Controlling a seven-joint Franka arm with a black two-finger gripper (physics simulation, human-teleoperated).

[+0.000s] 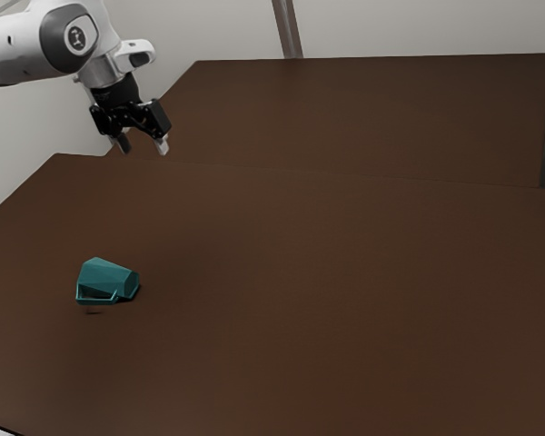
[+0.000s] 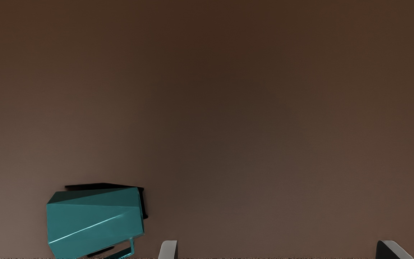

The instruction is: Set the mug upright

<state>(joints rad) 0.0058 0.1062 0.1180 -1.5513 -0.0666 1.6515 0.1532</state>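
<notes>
The end effector (image 1: 143,146) points down over the table (image 1: 300,300), fingers (image 2: 168,250) parted wide

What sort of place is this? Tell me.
Probably a simulated robot test room: a robot arm, a broad brown tabletop bearing one teal mug on its side, and a plain pale wall behind.

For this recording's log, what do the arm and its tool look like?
The arm is whitish with smooth, rounded casings; a dark grey cap carries a round badge. The tool has a blocky black body and two fingers with pale grey on their tips.
</notes>
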